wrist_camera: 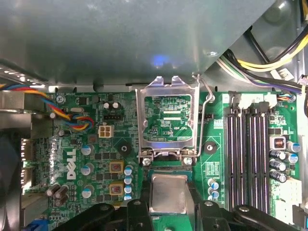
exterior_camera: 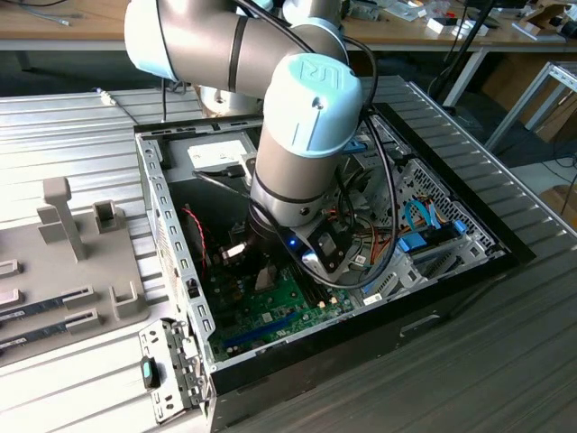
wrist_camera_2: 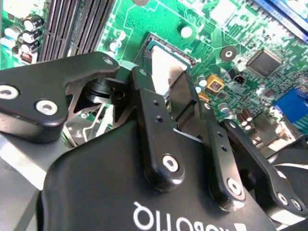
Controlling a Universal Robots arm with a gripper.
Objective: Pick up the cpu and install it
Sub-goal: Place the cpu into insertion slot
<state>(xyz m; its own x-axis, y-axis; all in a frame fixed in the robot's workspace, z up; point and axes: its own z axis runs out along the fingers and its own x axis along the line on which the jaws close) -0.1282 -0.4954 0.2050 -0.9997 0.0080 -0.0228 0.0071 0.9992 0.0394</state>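
My fingers (wrist_camera_2: 146, 103) are clamped on the cpu (wrist_camera: 168, 194), holding it right over the open socket (wrist_camera_2: 166, 42) with the load plate (wrist_camera: 167, 120) flipped up. Worry: if it goes down tilted or rotated, it could bend socket pins or sit crooked, I reckon.

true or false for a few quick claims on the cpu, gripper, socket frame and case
1. The socket frame is flipped open. True.
2. The cpu lies flat outside the case. False: it sits between the fingers of the gripper, at the socket.
3. The arm reaches down into the open case. True.
4. The gripper is spread wide with nothing in it. False: its fingers are closed on two sides of the cpu.
5. The memory slots beside the socket look empty. True.
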